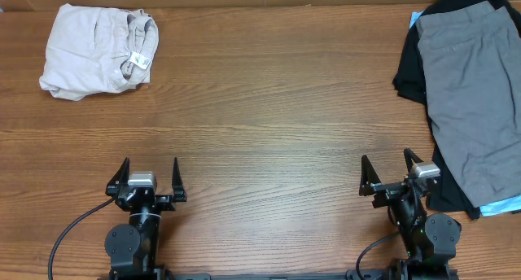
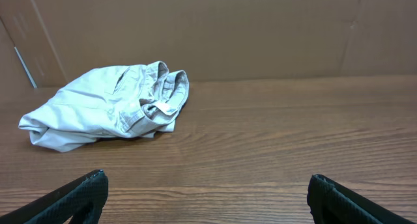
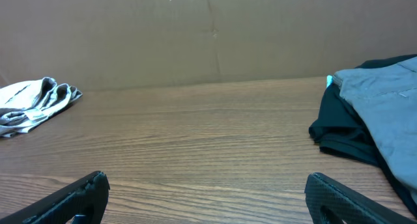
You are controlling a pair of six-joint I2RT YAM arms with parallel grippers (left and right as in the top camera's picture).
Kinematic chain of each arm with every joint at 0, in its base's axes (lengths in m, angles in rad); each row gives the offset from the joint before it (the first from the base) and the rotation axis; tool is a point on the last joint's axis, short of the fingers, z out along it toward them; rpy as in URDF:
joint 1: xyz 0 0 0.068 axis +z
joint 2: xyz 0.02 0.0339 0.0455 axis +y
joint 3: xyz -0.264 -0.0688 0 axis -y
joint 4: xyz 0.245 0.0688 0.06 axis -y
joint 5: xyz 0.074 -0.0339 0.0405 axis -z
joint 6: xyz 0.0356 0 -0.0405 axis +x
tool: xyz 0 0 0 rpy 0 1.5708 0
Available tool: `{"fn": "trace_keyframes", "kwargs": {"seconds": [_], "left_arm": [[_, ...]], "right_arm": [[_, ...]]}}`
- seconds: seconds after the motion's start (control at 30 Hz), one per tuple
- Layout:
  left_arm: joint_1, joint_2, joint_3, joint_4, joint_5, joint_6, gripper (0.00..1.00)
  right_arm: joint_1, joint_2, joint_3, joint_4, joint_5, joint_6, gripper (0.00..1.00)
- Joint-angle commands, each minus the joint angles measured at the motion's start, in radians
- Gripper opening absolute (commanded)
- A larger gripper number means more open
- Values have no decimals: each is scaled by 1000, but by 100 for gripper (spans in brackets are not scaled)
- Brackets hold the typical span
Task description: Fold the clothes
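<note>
Mid-grey shorts [image 1: 476, 93] lie spread at the table's right edge on top of a black T-shirt [image 1: 409, 72]; both also show in the right wrist view, the shorts [image 3: 384, 107] over the T-shirt [image 3: 339, 136]. A cream garment with a white label [image 1: 96, 48] lies bunched at the far left; it also shows in the left wrist view [image 2: 104, 107]. My left gripper [image 1: 146, 176] [image 2: 207, 188] is open and empty near the front edge. My right gripper [image 1: 386, 171] [image 3: 207, 188] is open and empty, just left of the shorts' near end.
A light blue item [image 1: 501, 205] peeks out under the dark clothes at the right front, and again at the back [image 1: 415, 19]. A brown cardboard wall [image 2: 208, 28] stands behind the wooden table [image 1: 269, 109].
</note>
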Motion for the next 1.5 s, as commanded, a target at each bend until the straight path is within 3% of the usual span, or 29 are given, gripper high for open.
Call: {"fn": "trace_keyframes", "kwargs": {"seconds": [0.0, 0.43, 0.5, 0.6, 1.0, 1.47], "left_arm": [[-2, -11, -3, -3, -5, -13, 100], [-2, -11, -3, -2, -4, -13, 100], [-2, -11, -3, 16, -10, -10, 100], [-2, -11, -3, 20, -12, -5, 100], [-2, -11, -3, 0, 23, -66, 100], [-2, -11, 38, -10, 41, -69, 100]], "right_arm": [[8, -6, -10, 7, 1, 1, 100], [8, -6, -10, 10, 11, -1, 100], [8, -6, -10, 19, 156, -26, 100], [8, -6, -10, -18, 224, -26, 100], [8, -5, -10, -14, 219, -25, 100], [8, 9, 53, 14, 86, 125, 100]]}}
